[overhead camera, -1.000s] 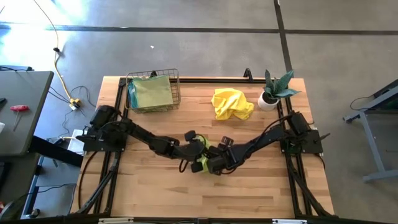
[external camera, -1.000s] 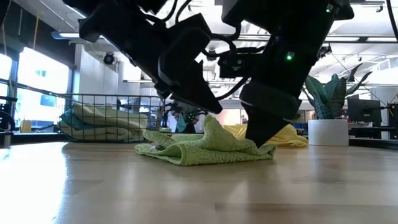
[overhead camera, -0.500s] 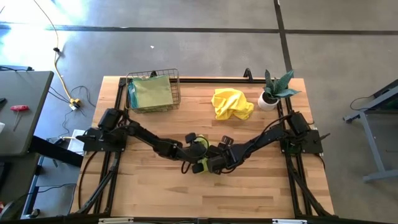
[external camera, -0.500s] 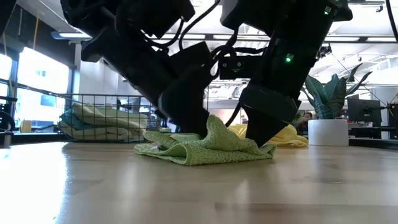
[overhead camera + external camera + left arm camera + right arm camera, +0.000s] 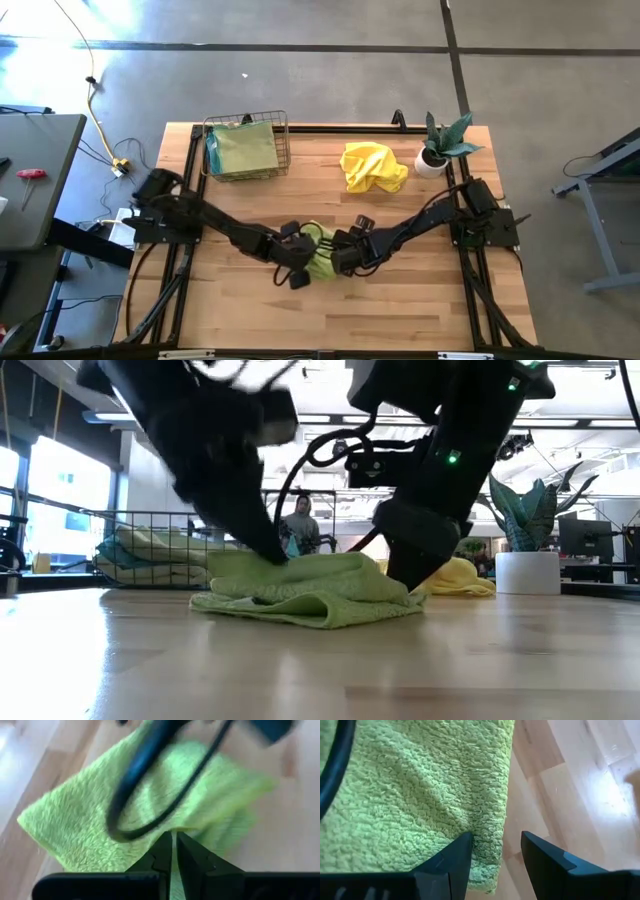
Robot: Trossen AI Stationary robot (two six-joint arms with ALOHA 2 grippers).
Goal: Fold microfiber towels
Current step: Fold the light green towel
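A lime green microfiber towel (image 5: 318, 262) lies bunched in folds at the middle of the table; it also shows in the low view (image 5: 310, 588). My left gripper (image 5: 297, 268) is at its left part, shut on the cloth (image 5: 173, 837). My right gripper (image 5: 338, 258) stands open at the towel's right end (image 5: 496, 842), its tip low at the cloth (image 5: 405, 572). A bright yellow towel (image 5: 372, 166) lies crumpled at the far right. Folded sage and teal towels (image 5: 243, 148) lie in the wire basket. My left gripper pinches a thin fold of the towel's upper layer (image 5: 172, 831) between its two fingers, coming slanting down from the table's left side. The held layer is lifted over the rest of the towel, which stays on the table. My right gripper has one finger (image 5: 451, 856) on the towel beside its edge (image 5: 490, 845); the other finger is over bare wood. It comes slanting down from the table's right side. The towel lies flat under it on the table.
A wire basket (image 5: 280, 130) stands at the far left. A potted plant (image 5: 437, 152) stands at the far right, near the yellow towel. A person (image 5: 300, 520) shows in the room behind. Bare wood lies along the near edge (image 5: 330, 320).
My left gripper has gone toward the table's near-left, drawing the towel's raised upper layer with it. The peak in the cloth has come down into a low, broad fold and the layer is now drawn toward the left. The right end under my right gripper has stayed nearly in place.
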